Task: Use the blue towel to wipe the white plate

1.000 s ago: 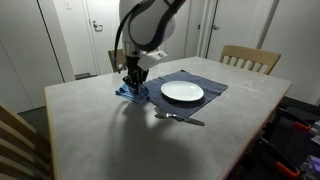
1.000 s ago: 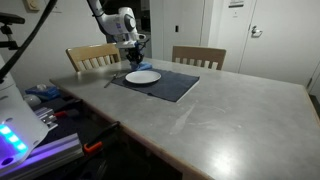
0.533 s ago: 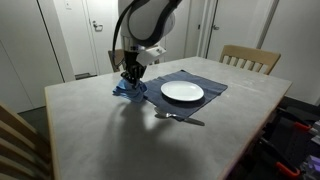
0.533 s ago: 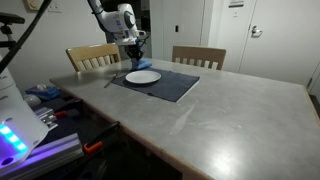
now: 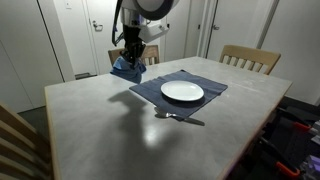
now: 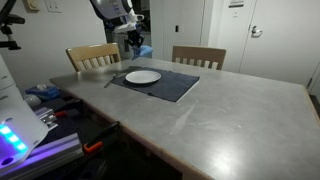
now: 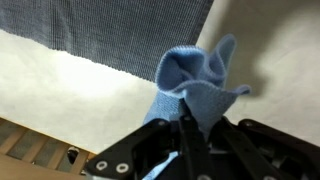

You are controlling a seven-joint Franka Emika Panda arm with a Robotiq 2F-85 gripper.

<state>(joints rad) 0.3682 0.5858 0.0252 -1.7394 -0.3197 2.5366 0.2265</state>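
Note:
My gripper (image 5: 130, 58) is shut on the blue towel (image 5: 127, 68), which hangs bunched from the jaws well above the table, left of the placemat. In an exterior view the gripper (image 6: 137, 42) holds the towel (image 6: 143, 50) above and behind the plate. The wrist view shows the towel (image 7: 193, 85) pinched between the fingers (image 7: 192, 128). The white plate (image 5: 182, 92) lies empty on a dark grey placemat (image 5: 150, 90); both exterior views show the plate (image 6: 143, 76).
A spoon (image 5: 178, 118) lies at the placemat's near edge. Wooden chairs (image 5: 250, 58) (image 6: 198, 56) stand at the table's sides. The grey table top (image 5: 90, 130) spreads wide around the placemat. Doors and walls stand behind.
My gripper has lifted the blue towel off the table, rising clearly over the last second. The plate and spoon have not moved.

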